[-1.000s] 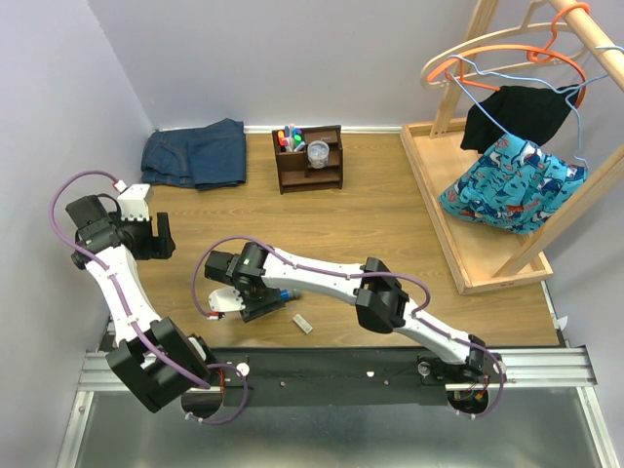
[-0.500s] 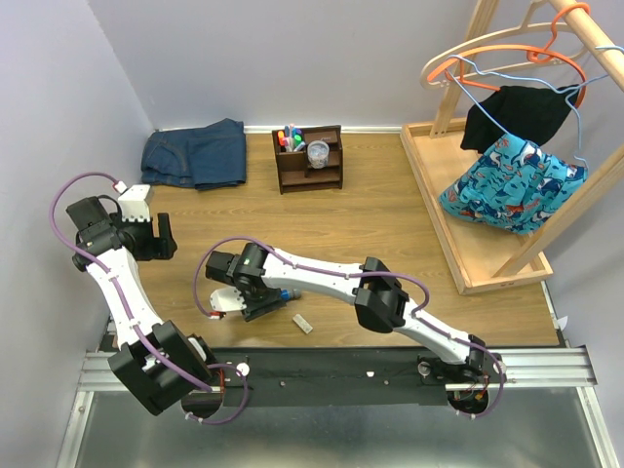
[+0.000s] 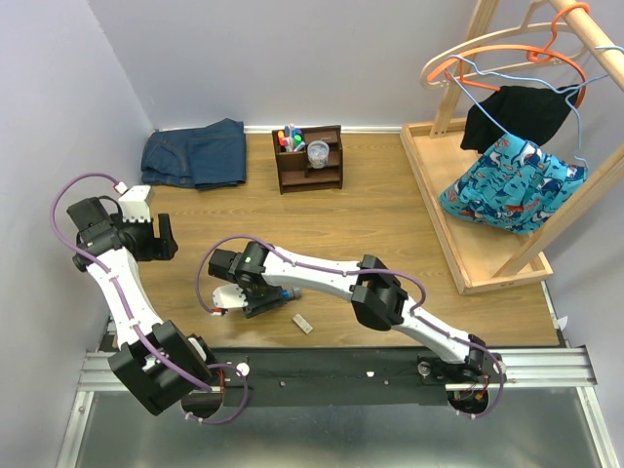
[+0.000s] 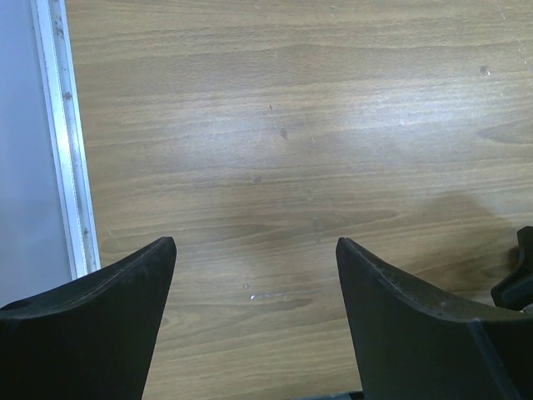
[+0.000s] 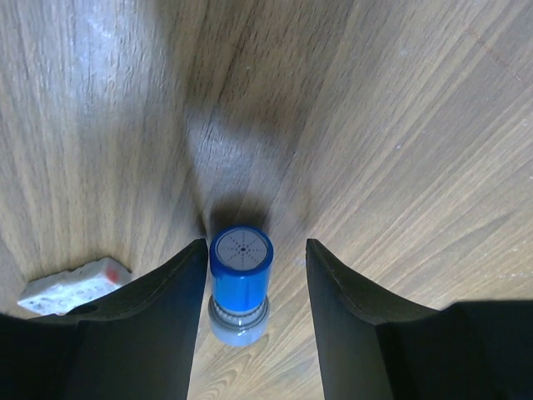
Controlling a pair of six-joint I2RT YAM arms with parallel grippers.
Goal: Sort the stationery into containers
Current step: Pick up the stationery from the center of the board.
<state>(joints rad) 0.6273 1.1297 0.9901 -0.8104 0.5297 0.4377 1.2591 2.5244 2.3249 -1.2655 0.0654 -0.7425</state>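
Hovering over bare wooden surface (image 3: 390, 224), well apart from the dark brown organiser (image 3: 310, 161) at the far edge, with the left tool (image 4: 254, 246) spread wide, gripping nothing. Straddling with the right tool (image 5: 256, 246), parted and unclamped, the blue cylinder (image 5: 241, 267) near the front edge, small beige block (image 5: 73, 283) just beside.

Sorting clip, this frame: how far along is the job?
Done: markers and clear tub sit in the organiser. In hand: right gripper straddles the blue cylinder, jaws not closed on it. Remaining: that cylinder and the small pale block, both on the table; left gripper hangs open.
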